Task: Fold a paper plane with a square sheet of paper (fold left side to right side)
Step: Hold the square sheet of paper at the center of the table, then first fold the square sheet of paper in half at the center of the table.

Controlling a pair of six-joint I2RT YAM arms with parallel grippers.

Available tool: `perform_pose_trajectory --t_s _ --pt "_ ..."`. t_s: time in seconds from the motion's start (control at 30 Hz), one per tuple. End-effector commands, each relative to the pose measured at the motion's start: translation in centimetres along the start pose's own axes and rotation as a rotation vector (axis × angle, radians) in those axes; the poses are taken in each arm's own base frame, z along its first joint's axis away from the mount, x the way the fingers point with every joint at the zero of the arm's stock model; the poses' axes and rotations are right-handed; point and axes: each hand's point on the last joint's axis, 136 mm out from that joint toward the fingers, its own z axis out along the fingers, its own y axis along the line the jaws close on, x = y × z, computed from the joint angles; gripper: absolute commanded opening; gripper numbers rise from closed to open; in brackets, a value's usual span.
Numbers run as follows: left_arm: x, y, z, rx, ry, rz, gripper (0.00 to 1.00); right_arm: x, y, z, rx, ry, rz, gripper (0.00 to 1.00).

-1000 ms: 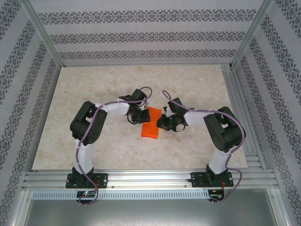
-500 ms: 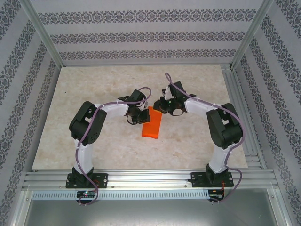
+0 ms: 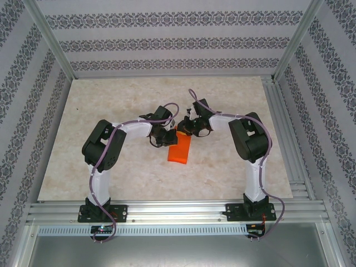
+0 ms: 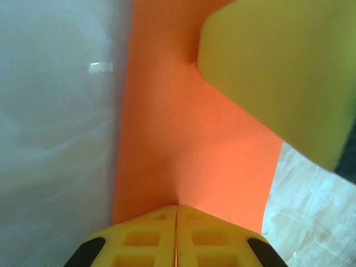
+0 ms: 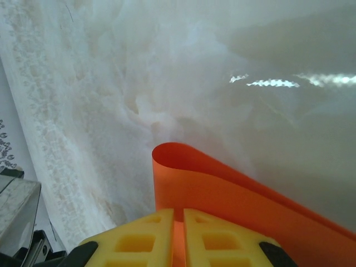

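The bright orange paper [image 3: 179, 148] lies mid-table as a folded-over rectangle with a loose rounded fold, not a pointed dart. My left gripper [image 3: 165, 136] is at the middle of its left side. In the left wrist view its jaws [image 4: 177, 214] are pressed together on the paper [image 4: 189, 139], with a thin orange line in the seam. My right gripper [image 3: 186, 129] is at the sheet's far end. Its yellow fingers [image 5: 153, 239] sit a narrow slit apart around the curled paper [image 5: 222, 192]. A right finger [image 4: 278, 72] looms in the left wrist view.
The pale marble-patterned tabletop [image 3: 122, 94] spreads around the paper. Aluminium frame rails [image 3: 283, 111] and patterned walls border it on three sides. Both arms arch in towards the middle, their wrists almost touching over the paper's far end.
My right gripper has swung from the paper's right side up and left to its far end, and the arm has drawn in. The left gripper has stayed put on the paper.
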Motion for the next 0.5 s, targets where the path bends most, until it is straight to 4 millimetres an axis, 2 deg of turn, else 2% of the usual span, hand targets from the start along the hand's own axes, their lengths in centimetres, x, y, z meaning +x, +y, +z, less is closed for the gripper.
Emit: perform_pose_trajectory --t_s 0.0,0.2,0.33,0.47 --pt "1.6 2.9 1.3 -0.090 0.047 -0.029 0.10 -0.3 1.1 0.8 -0.033 -0.001 -0.028 0.13" --pt "2.0 2.8 1.4 -0.091 0.052 -0.018 0.10 0.2 -1.3 1.4 0.077 0.015 -0.009 0.13" --pt "3.1 2.7 1.1 -0.089 0.067 0.005 0.10 0.6 -3.2 1.3 0.169 0.026 -0.005 0.13" --pt "4.4 2.8 0.7 -0.082 0.075 0.016 0.10 0.9 -4.2 1.4 0.205 0.034 0.001 0.12"
